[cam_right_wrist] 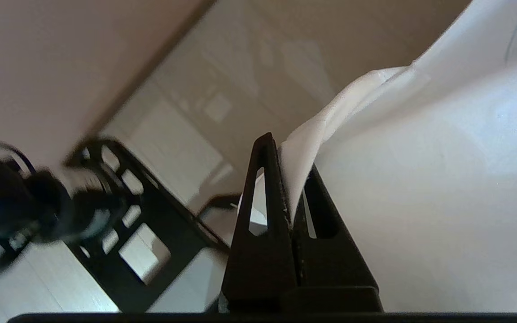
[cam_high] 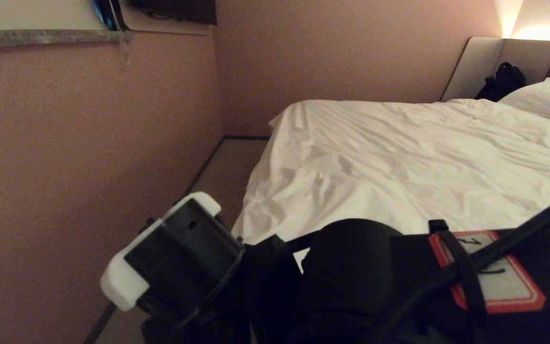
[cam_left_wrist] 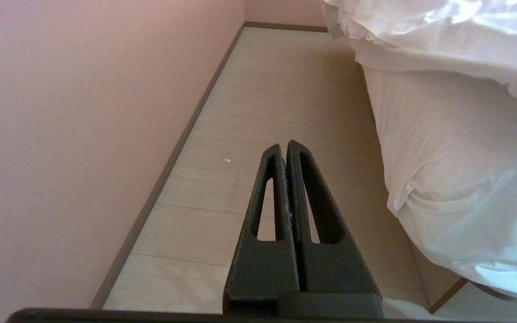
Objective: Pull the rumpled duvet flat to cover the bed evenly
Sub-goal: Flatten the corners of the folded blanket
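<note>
You're mid-pull: your right gripper is pinched tight on a white fold of the duvet, which lies wrinkled across the bed from 12 to 3 o'clock in the head view. The left gripper idles, fingers together, over the floor. Next, I'd judge, draw that edge outward and smooth; a pink wall stands at 9 o'clock, a pillow at 2.

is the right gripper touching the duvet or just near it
Touching. In the right wrist view the right gripper is shut on a fold of the white duvet, with cloth pinched between its fingers.
</note>
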Robot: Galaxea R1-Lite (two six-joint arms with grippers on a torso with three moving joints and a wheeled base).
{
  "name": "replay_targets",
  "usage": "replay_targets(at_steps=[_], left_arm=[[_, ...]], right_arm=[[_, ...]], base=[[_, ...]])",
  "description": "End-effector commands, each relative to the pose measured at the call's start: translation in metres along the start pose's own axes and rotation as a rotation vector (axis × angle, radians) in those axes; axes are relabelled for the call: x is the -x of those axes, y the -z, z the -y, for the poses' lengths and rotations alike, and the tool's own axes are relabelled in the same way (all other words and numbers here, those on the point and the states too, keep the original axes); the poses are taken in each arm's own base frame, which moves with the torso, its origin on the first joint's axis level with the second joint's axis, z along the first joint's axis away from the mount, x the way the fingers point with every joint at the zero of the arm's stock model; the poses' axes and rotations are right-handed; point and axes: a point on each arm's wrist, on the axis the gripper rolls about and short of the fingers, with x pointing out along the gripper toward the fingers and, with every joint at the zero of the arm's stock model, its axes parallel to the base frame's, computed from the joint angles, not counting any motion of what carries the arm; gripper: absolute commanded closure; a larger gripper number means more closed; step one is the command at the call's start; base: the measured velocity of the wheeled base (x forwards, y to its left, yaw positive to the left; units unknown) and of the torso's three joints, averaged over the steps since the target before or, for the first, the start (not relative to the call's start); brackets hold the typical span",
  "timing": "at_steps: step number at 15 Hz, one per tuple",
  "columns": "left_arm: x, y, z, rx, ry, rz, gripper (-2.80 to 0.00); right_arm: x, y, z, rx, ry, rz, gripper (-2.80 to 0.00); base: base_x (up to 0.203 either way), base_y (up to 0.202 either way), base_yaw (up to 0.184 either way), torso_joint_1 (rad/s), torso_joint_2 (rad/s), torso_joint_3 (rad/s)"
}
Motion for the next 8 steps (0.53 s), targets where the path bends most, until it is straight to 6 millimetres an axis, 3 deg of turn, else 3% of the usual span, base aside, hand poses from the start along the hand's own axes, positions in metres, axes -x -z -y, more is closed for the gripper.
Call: replay_targets(at_steps=[1, 6, 7, 8], left_arm=[[0.0, 0.0, 0.0, 0.0, 0.0, 0.0, 0.0], [0.0, 0.0, 0.0, 0.0, 0.0, 0.0, 0.0], [0.0, 0.0, 0.0, 0.0, 0.0, 0.0, 0.0], [0.0, 0.0, 0.0, 0.001, 0.0, 0.0, 0.0]], right_arm=[[-0.002, 0.009, -0.006, 0.017, -0.005, -0.025, 0.0], [-0.01, 0.027, -0.021, 0.062, 0.011, -0.053, 0.0], [-0.013, 0.029, -0.023, 0.068, 0.02, -0.055, -2.8], [-0.013, 0.031, -0.025, 0.075, 0.018, -0.061, -2.8]], base=[[0.0, 0.0, 0.0, 0.0, 0.0, 0.0], [0.0, 0.0, 0.0, 0.0, 0.0, 0.0], [0.0, 0.0, 0.0, 0.0, 0.0, 0.0], [0.0, 0.0, 0.0, 0.0, 0.0, 0.0]])
